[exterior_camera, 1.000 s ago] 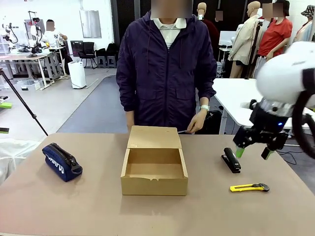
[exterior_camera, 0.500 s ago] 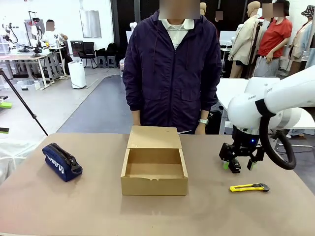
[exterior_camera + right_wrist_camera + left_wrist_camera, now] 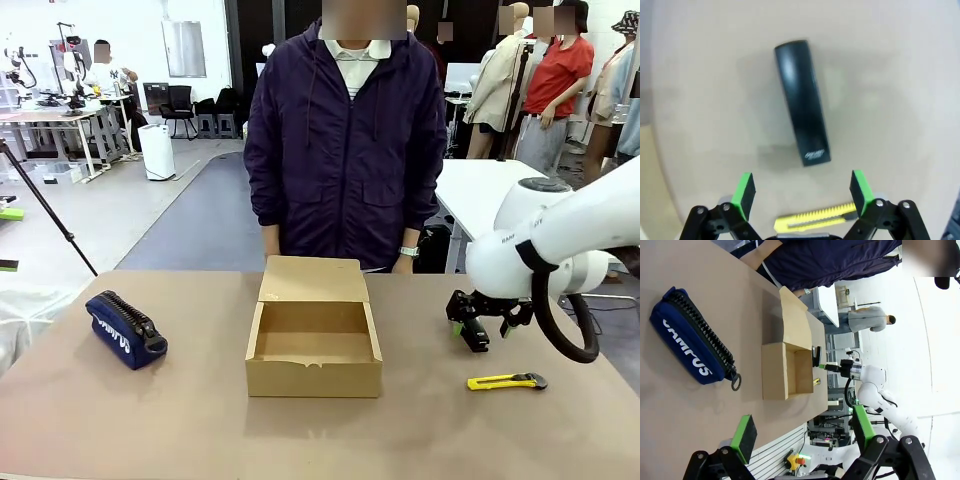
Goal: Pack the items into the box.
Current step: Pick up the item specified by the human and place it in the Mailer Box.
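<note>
The tan cardboard box (image 3: 312,345) stands open at mid table, its flap lid folded back toward the person; it also appears in the left wrist view (image 3: 774,371). The black gadget (image 3: 473,338) lies right of the box, and the yellow-and-black utility knife (image 3: 507,381) lies nearer the front. My right gripper (image 3: 481,328) hangs open just over the gadget. In the right wrist view the gadget (image 3: 802,122) lies just beyond the open gripper (image 3: 802,187), untouched, with the knife (image 3: 815,216) below. My left gripper (image 3: 803,427) is open and holds nothing.
A navy zip pouch (image 3: 125,329) with white lettering lies at the table's left, close under the left wrist camera (image 3: 692,342). A person in a dark jacket stands at the far edge behind the box, hands low. Bare tabletop lies in front of the box.
My right arm has come down and leftward, from above the table's right edge to just over the black gadget. The person's hand has dropped behind the table edge.
</note>
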Robot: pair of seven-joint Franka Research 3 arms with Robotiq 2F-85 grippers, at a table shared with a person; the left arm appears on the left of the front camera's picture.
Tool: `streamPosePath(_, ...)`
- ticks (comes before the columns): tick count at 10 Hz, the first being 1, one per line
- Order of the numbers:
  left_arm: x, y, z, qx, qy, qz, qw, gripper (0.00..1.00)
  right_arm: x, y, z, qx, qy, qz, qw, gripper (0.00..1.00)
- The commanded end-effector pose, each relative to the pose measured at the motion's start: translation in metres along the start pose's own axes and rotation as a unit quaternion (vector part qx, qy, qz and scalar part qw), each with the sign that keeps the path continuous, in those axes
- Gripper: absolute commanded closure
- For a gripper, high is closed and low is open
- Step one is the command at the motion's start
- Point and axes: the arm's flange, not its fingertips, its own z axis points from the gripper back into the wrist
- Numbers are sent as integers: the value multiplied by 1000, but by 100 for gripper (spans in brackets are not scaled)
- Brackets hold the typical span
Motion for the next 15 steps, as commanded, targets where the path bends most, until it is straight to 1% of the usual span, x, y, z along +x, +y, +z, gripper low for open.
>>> streamPosePath(1,0,0,3,-1,6,-7,1000,0,3,8,-16,-41,-40,-15,998,0)
streamPosePath(3,0,0,3,-1,6,-7,1000,0,9,9,-27,-31,-52,11,998,0)
streamPosePath(5,0,0,3,-1,6,-7,1000,0,13,8,-32,-17,-41,28,999,0)
streamPosePath(7,0,0,3,-1,6,-7,1000,0,16,7,-35,-6,-41,42,998,0)
streamPosePath(8,0,0,3,-1,6,-7,1000,0,16,8,-35,-3,-43,49,998,11)
streamPosePath(9,0,0,3,-1,6,-7,1000,0,17,7,-36,0,-39,51,998,67)
streamPosePath(10,0,0,3,-1,6,-7,1000,0,17,6,-35,4,-38,52,998,100)
streamPosePath(11,0,0,3,-1,6,-7,1000,0,17,6,-33,13,-39,53,998,100)
streamPosePath(12,0,0,3,-1,6,-7,1000,0,16,7,-31,7,-45,55,997,100)
streamPosePath(15,0,0,3,-1,6,-7,1000,0,17,6,-29,8,-40,56,998,100)
